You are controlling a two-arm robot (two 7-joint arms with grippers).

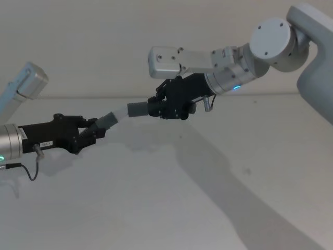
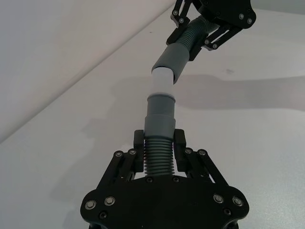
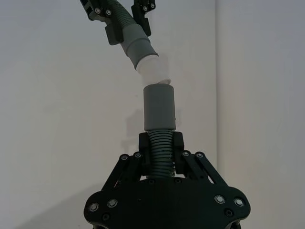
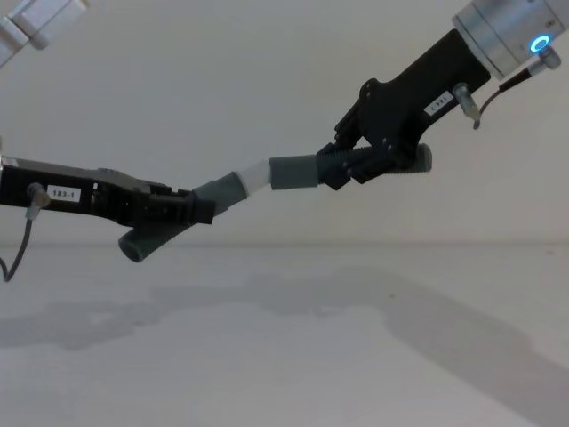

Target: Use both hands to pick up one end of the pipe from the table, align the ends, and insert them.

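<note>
Both pipe pieces hung in the air above the white tabletop [image 1: 171, 208], each gripped in a claw. The left claw [image 1: 92, 132] was closed on the ribbed part of the white-tipped pipe piece [image 1: 110, 119], which angled up toward the right. The right claw [image 1: 158, 105] was clamped on the ribbed part of the sleeve-ended pipe piece [image 1: 138, 110], reaching in from the upper right. The white tip [image 4: 254, 174] met the mouth of the grey sleeve [image 4: 293, 172] at a slight bend, so the two pieces were not in line. The chest view showed each piece's free tail sticking out behind its claw. The wrist views showed the corrugated ribbing between the fingers [image 2: 178, 143].
</note>
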